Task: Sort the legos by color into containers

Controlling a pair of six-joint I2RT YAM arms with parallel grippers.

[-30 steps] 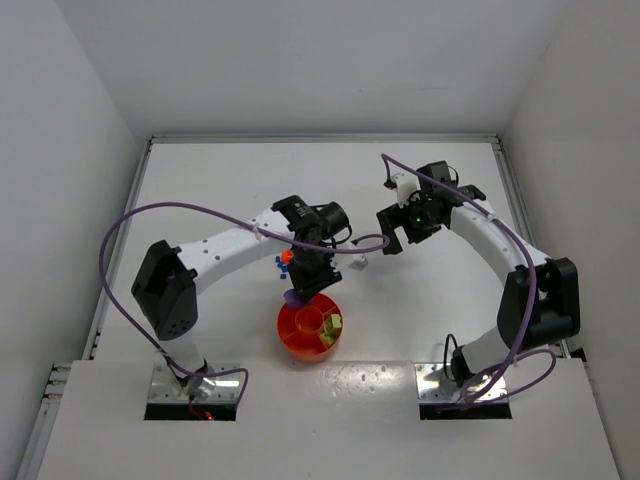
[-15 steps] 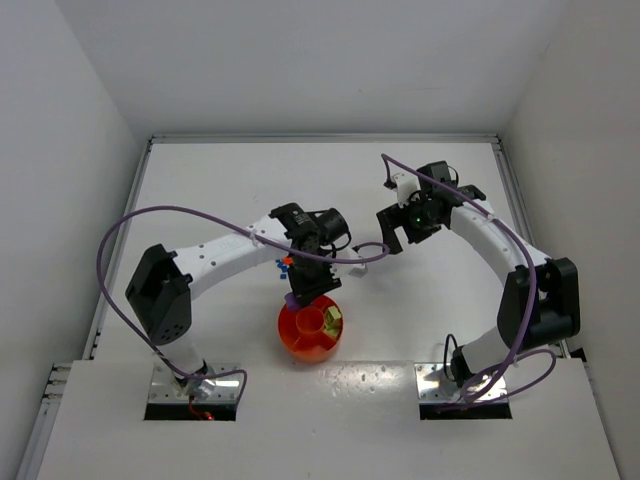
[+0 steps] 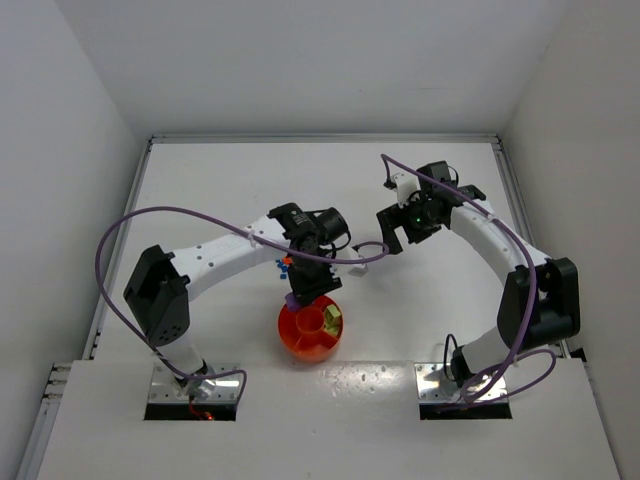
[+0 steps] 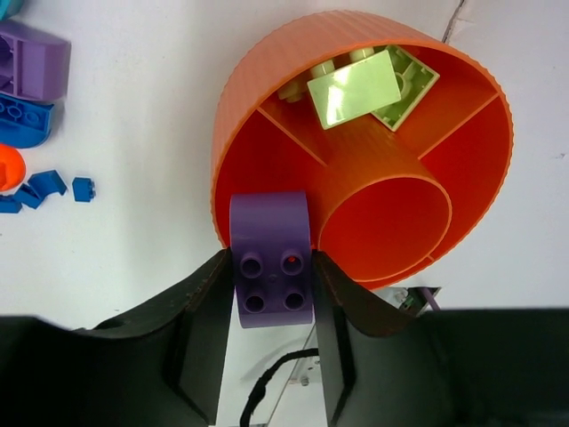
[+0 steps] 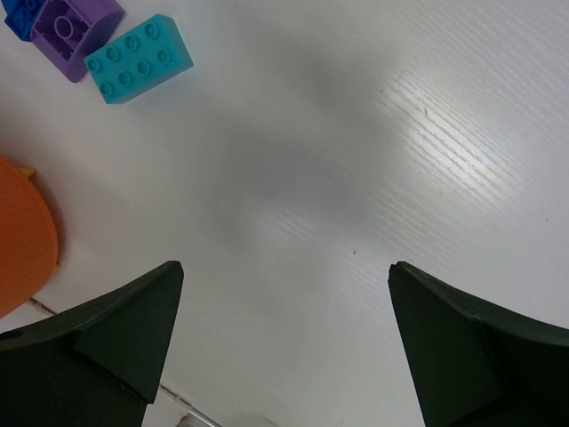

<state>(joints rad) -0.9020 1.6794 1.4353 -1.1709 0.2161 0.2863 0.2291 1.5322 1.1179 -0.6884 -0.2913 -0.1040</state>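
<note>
Though gripped, purple brick (image 4: 271,233) shows four holes, maybe underside.

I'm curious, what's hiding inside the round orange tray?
Yellow-green bricks lie in one wedge; the centre cup looks empty. The purple brick in the left gripper covers part of another wedge.

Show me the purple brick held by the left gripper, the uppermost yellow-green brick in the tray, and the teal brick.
purple brick (image 4: 271,258): left wrist view, middle of its visible face.
yellow-green brick (image 4: 354,89): left wrist view, centre of its flat face.
teal brick (image 5: 139,57): right wrist view, its studded top.
</note>
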